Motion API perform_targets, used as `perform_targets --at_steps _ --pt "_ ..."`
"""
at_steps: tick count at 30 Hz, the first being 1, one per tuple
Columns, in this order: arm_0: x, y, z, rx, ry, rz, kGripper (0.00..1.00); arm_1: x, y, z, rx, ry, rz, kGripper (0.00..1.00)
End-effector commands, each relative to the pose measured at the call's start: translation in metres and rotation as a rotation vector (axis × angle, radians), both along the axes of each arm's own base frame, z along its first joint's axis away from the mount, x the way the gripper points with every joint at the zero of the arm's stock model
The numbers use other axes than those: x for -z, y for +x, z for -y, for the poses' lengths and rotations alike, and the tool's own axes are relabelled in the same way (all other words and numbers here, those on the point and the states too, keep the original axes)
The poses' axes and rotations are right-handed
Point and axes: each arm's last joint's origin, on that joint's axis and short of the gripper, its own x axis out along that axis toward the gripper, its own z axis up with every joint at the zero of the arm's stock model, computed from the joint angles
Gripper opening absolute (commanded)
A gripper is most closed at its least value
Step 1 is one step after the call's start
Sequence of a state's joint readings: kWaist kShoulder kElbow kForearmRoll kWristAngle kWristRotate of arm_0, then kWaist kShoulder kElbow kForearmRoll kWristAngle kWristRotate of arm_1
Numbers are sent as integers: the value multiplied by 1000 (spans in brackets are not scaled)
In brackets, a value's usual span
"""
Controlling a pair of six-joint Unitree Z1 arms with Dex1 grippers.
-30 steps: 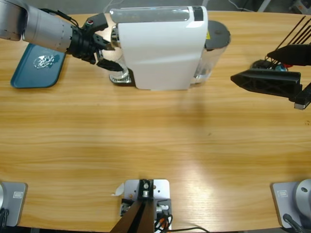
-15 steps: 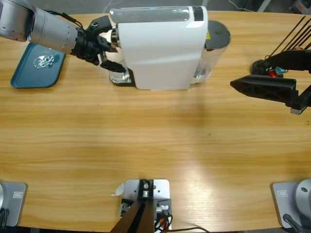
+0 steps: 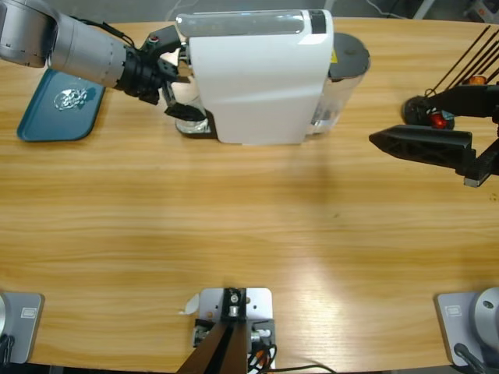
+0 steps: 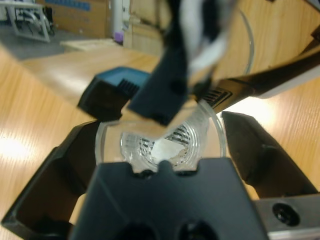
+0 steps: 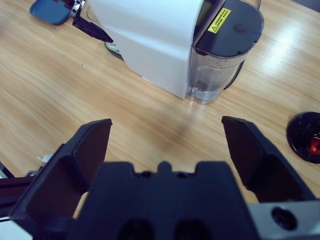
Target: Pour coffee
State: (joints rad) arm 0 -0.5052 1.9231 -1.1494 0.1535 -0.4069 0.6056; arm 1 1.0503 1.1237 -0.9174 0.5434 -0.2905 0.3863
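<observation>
My left hand [image 3: 178,87] sits at the spout end of the white machine [image 3: 253,78], jaws spread on either side of a clear cup [image 4: 160,142] without closing on it. The cup stands on the drip grate under the spout; I cannot tell if any coffee is in it. My right hand [image 3: 425,146] hangs spread over bare counter [image 3: 249,234], well apart from the machine. Teal tray [image 3: 58,105] lies partly under my left arm.
</observation>
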Motion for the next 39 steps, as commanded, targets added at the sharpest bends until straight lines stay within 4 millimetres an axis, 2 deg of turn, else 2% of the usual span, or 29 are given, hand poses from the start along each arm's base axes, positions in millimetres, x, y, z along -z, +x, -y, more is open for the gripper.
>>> perform_targets --at_steps 1,6,11,16,17,18,19,20,22,25,28,30,34,39 --pt "-8 -8 -29 -40 -20 -9 996 16 1 -5 6 -60 -39 1000" --pt "-31 -23 -49 -64 -74 18 996 17 2 -6 7 -68 -44 1000" --pt "-50 -63 -75 -116 -120 24 996 8 4 -8 6 -66 -20 982" --pt "-51 -112 -95 -233 -158 -53 994 -23 15 -23 -3 -152 8 785" --pt "-47 -119 -99 -271 -151 -76 992 -30 18 -28 -8 -162 19 675" --pt "-43 -124 -103 -311 -136 -96 991 -36 21 -32 -16 -157 27 410" --pt "-40 -129 -106 -351 -116 -109 988 -40 23 -36 -17 -145 36 77" --pt "-37 -135 -110 -397 -99 -120 987 -45 24 -38 -7 -140 54 0" --pt "-40 -143 -113 -445 -90 -127 987 -55 29 -39 44 -176 80 0" --pt "-43 -157 -110 -472 -44 -128 987 -75 46 -40 72 -185 10 0" --pt "-46 -170 -114 -552 -12 -155 987 -96 74 -41 83 -150 -109 0" --pt "-50 -176 -119 -587 -8 -139 987 -102 97 -44 96 -140 -161 0" --pt "-48 -178 -121 -603 6 -136 987 -94 147 -65 139 -161 -244 0" --pt "-43 -173 -119 -624 10 -167 996 -84 181 -93 109 -170 -296 0"
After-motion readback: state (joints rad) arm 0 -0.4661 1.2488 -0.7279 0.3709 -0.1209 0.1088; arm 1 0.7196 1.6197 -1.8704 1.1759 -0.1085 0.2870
